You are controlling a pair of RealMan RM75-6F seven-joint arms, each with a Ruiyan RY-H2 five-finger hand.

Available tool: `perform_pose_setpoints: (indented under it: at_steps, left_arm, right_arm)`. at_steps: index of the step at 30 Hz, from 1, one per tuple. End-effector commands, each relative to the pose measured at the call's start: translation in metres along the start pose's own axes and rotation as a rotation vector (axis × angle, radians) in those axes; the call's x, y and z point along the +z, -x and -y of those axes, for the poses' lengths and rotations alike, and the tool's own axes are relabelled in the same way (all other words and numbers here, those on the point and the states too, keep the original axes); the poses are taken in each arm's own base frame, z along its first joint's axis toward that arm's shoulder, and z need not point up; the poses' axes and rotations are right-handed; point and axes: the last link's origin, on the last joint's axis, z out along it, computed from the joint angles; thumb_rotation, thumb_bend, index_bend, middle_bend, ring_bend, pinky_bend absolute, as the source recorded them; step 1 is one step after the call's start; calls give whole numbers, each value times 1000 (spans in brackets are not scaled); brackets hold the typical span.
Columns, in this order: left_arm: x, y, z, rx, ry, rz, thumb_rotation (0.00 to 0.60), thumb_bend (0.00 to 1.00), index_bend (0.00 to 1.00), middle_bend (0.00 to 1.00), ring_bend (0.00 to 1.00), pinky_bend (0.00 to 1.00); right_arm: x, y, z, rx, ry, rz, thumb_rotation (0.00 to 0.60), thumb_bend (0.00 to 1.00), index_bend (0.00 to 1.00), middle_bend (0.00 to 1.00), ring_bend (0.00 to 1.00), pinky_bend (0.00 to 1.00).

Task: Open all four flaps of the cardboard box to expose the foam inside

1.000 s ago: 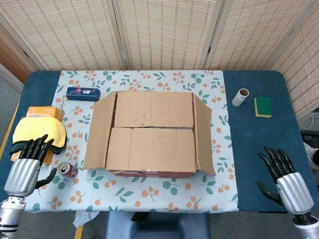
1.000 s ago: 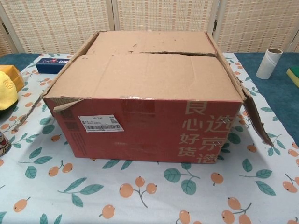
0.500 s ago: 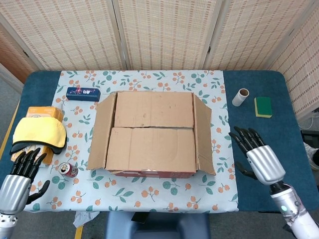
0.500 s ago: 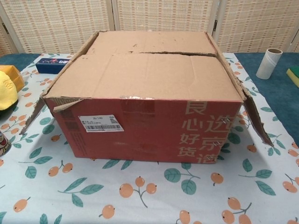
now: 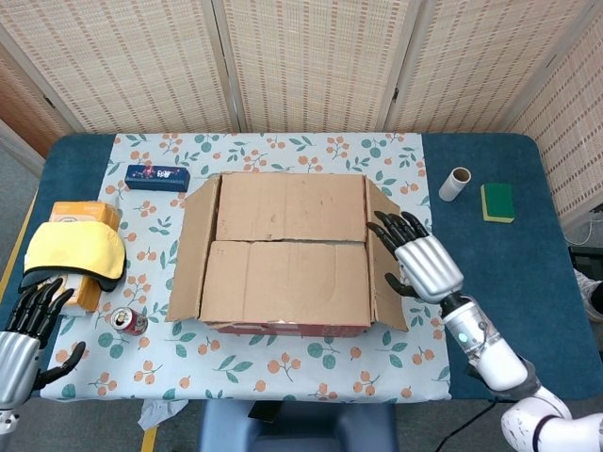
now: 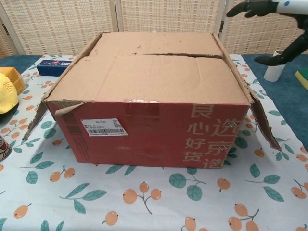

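Observation:
The cardboard box (image 5: 285,254) (image 6: 154,106) with red sides stands mid-table. Its two long top flaps (image 5: 287,282) lie closed, meeting at a seam. The left side flap (image 5: 188,250) and right side flap (image 5: 384,273) are folded outward and down. No foam shows. My right hand (image 5: 419,259) hovers with fingers spread over the right side flap; its dark fingertips (image 6: 250,7) show at the top right of the chest view. My left hand (image 5: 24,330) is open at the table's front left corner, away from the box.
A yellow cloth (image 5: 75,250) on an orange box and a can (image 5: 127,322) lie at the left. A blue box (image 5: 157,176) sits off the cardboard box's back left corner. A cardboard tube (image 5: 455,183) and green sponge (image 5: 497,201) stand at the back right.
My right hand has swept in from the front right edge to over the box's right side flap. My left hand has drawn back toward the front left corner.

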Motion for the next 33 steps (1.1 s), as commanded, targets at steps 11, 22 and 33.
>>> perform_pose_setpoints:
  at_steps: [11,22,33]
  left_arm:
    - [1,-16,14,-75,4,-24,600,405,0,0,0,0]
    - [5,-19,19,-107,11,-43,600,399,0,0,0,0]
    - [5,-21,25,-116,1,-39,600,397,0,0,0,0]
  right_arm:
    - [65,15,34,-32,-21,33,600,430,0,0,0,0]
    - [95,20,42,-47,11,77,600,430,0,0,0,0]
    - [114,23,43,-64,32,75,600,430,0,0,0,0]
